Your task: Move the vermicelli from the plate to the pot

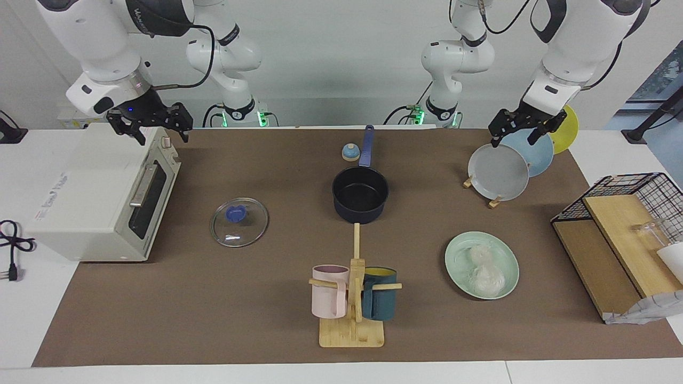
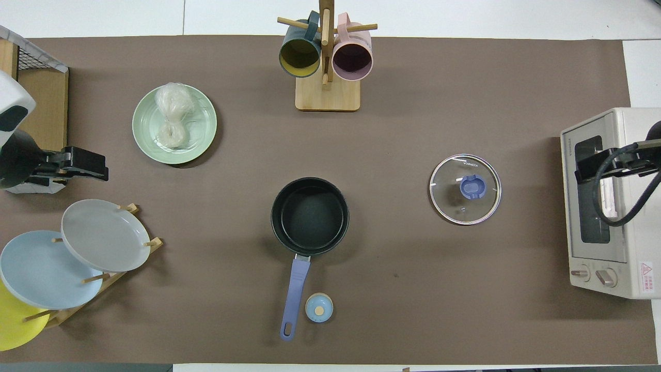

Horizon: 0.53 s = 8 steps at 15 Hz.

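The vermicelli (image 1: 485, 269) (image 2: 173, 116) lies as two whitish bundles on the mint-green plate (image 1: 458, 249) (image 2: 202, 129), toward the left arm's end of the table. The dark navy pot (image 1: 360, 194) (image 2: 310, 209) stands mid-table, nearer to the robots than the plate. It holds nothing, and its blue handle points toward the robots. My left gripper (image 1: 516, 137) (image 2: 85, 166) hangs open and empty in the air over the plate rack. My right gripper (image 1: 160, 133) (image 2: 594, 165) hangs open and empty over the toaster oven. Both arms wait.
A glass lid (image 1: 239, 221) lies beside the pot toward the right arm's end. A mug tree (image 1: 352, 298) holds a pink and a teal mug. A rack (image 1: 499, 173) holds grey, light blue and yellow plates. There is also a toaster oven (image 1: 101, 192), a small blue timer (image 1: 350, 152) and a wire-and-wood shelf (image 1: 624, 229).
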Tool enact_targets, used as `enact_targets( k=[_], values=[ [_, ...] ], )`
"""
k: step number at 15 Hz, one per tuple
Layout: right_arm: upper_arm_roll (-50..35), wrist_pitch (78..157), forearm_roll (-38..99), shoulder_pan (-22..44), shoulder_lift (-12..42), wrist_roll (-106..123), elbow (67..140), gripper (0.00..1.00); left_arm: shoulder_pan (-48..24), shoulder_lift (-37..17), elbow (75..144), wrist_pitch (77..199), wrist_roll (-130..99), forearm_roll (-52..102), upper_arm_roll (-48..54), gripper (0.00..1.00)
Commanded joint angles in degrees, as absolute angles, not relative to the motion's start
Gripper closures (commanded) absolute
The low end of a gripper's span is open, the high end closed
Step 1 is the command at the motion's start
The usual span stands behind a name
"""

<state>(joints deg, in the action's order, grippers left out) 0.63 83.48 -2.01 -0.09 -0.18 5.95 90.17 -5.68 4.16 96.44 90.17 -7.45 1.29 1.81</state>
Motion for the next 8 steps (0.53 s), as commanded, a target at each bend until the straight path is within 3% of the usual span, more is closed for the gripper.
enact_targets(
  k=[1,6,8],
  values=[
    [0.6,84.6,-1.7,-0.2,-1.3,5.7,91.8,0.0,-6.2,4.6,96.5,89.9,-7.7,1.7,1.5,0.0],
    [0.6,84.7,-1.7,-0.1,-1.3,5.7,91.8,0.0,-6.1,4.6,97.4,94.3,-8.0,2.3,1.5,0.0],
    [0.7,87.1,-0.1,-0.6,-1.8,5.6,93.9,0.0,-6.3,2.2,96.3,95.0,-7.9,2.5,1.5,0.0]
  ],
)
